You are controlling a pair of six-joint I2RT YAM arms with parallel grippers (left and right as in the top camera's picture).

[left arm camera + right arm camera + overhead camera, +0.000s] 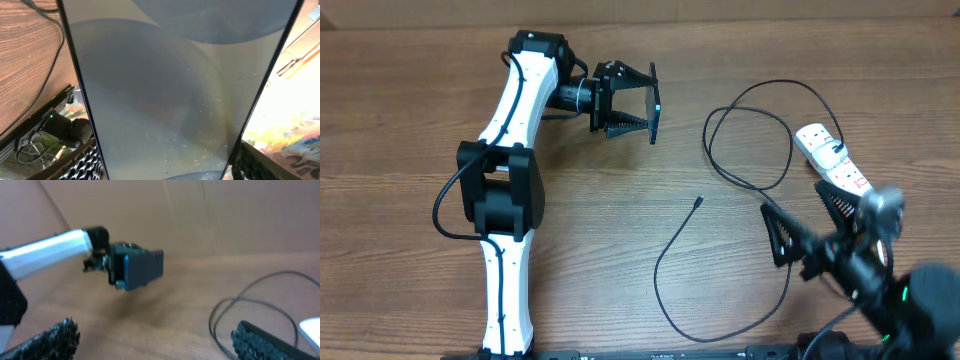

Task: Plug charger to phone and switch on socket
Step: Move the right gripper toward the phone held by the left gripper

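Phone (656,85) held on edge at 12 o'clock above the counter (620,260), gripped across its width by the left end effector (645,108), jaws partway open and set against the phone's two long sides. Probably raised and turned this way to offer its port end to the plug.

Charger (709,135) lying loose on the counter, loops at 2 o'clock, connector tip (698,203) just right of centre, well apart from the phone and not yet picked up. Socket (832,160) at 3 o'clock, with the cable's far end apparently plugged in there. Right end effector (805,225) at 4 o'clock, spread fully wide and empty, likely placed to fetch the tip.

Left wrist view: mostly dim, reflective phone glass between ridged pads (85,165), with wood and black cables at the left. Right wrist view: phone from the side, clearly off the counter with a shadow beneath, hard to judge from overhead.
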